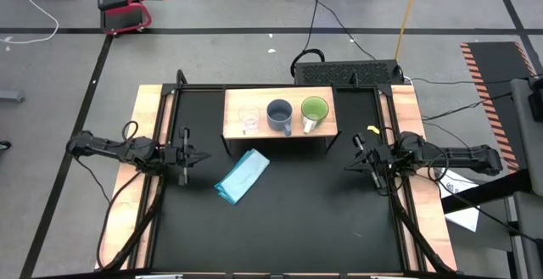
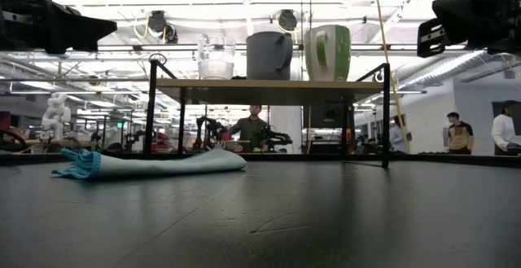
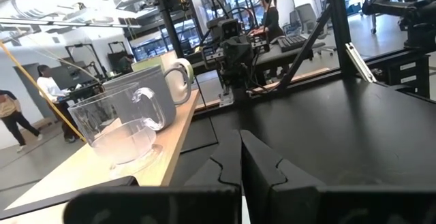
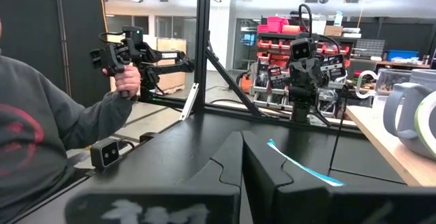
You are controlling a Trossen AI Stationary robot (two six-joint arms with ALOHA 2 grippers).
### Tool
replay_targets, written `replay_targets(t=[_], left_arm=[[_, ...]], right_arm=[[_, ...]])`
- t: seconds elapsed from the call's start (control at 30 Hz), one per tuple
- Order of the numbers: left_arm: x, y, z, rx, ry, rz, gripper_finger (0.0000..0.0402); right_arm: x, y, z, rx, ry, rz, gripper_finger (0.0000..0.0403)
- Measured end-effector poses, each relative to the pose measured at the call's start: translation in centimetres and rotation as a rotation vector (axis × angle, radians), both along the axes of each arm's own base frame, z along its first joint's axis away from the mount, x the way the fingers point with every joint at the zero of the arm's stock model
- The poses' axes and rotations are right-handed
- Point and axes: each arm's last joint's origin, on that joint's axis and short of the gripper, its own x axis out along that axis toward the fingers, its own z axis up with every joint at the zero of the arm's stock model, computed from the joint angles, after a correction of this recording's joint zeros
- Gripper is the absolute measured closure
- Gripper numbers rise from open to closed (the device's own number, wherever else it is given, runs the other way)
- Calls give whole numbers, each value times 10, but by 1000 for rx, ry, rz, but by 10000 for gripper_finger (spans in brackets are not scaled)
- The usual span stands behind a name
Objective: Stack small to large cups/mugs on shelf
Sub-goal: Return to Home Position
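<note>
High view: black table point(image 1: 280, 228) bears cloth point(image 1: 243, 175) and shelf point(image 1: 235, 108); grey floor point(image 1: 68, 84).

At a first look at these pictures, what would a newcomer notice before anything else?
Three vessels stand in a row on the light-wood shelf at the table's back: clear glass cup, grey-blue mug, lime-green mug. A light blue cloth lies on the black table before it. The left end effector and right end effector, both shut, hang at the table's sides.
</note>
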Motion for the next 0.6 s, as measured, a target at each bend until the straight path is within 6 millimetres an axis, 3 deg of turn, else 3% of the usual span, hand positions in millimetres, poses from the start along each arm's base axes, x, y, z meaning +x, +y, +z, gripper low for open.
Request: replay_targets(t=[0.6], left_arm=[[0,0,0,-46,5,-3,377]], right_arm=[[0,0,-1,-65,-18,-13,403]])
